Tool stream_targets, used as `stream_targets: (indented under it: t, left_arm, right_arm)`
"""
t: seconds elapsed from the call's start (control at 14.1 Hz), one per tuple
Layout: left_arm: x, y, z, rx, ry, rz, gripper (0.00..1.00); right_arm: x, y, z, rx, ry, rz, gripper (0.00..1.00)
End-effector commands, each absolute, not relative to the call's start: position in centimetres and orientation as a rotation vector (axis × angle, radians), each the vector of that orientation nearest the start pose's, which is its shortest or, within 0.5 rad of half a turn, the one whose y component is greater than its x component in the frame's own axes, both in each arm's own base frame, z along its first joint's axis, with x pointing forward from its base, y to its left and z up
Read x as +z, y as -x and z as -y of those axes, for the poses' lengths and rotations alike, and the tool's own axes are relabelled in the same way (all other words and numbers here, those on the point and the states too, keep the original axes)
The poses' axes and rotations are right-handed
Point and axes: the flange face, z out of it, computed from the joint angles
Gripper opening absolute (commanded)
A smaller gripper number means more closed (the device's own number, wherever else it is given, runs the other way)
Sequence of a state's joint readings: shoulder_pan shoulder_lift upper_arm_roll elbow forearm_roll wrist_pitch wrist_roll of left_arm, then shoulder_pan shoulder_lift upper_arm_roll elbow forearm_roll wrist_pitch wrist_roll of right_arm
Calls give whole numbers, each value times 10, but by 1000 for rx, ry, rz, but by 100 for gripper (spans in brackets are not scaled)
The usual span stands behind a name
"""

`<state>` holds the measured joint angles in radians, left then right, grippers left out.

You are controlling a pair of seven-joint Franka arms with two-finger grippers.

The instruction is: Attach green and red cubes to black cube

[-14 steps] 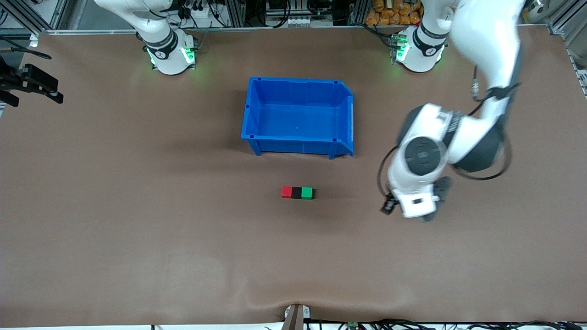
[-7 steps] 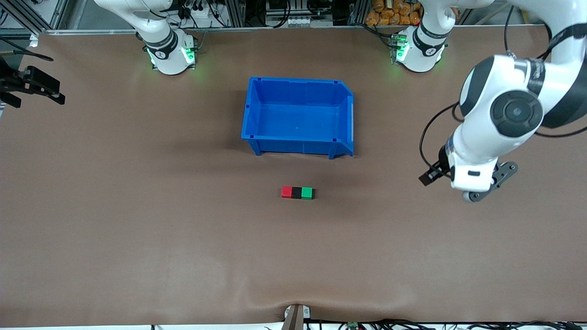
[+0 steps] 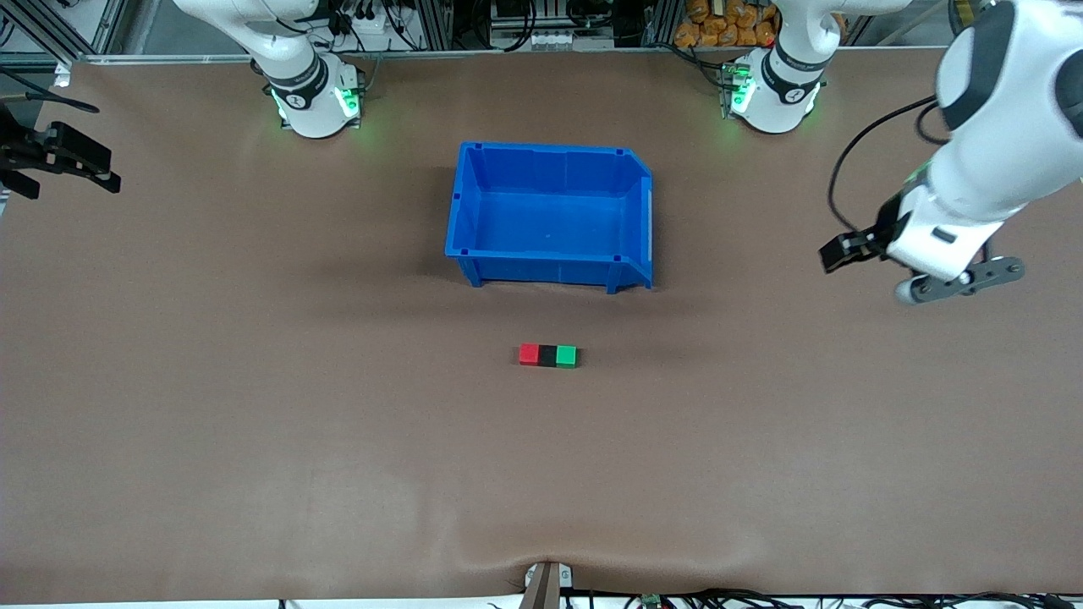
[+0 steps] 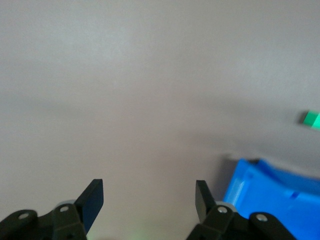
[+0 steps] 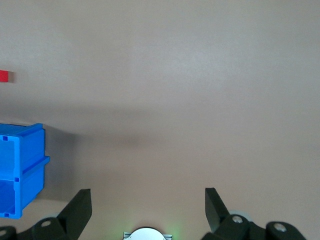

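The red cube (image 3: pixel 529 354), black cube (image 3: pixel 547 355) and green cube (image 3: pixel 566 356) lie joined in one row on the table (image 3: pixel 254 423), nearer the front camera than the blue bin (image 3: pixel 550 211); attachment appears complete. The left gripper (image 4: pixel 148 199) and right gripper (image 5: pixel 148 209), fingers spread and empty, are over bare table.

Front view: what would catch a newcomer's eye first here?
Probably the blue bin, sitting mid-table with nothing visible in it. Nearer the camera lies a short row of three touching cubes: red cube, black cube, green cube, with red toward the right arm's end. The left gripper hangs open over bare table at the left arm's end; the right gripper waits open at the other end.
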<state>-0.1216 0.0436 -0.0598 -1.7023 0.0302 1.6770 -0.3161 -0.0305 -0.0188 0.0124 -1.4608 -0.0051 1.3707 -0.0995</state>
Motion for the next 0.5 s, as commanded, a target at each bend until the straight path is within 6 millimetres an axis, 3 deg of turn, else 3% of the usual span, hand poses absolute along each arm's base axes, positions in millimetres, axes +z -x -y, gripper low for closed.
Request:
stream_targets:
  t: [0.0,0.14,0.36,0.43]
  left_arm:
    - [560,-551,97,126,3104,-10,83]
    - [581,-547,87,191,3088,-190,83]
    - [622,-546,76,156,3098,-187,83]
    - [624,-547,73,151,3098,-177,83]
  right_arm:
    - [672,-526,11,118,3155,137,100]
    - [672,-526,10,121,3155,139,100]
    - [672,-526,10,118,3155,139,100]
    - [672,-526,10,118,3155,139,100]
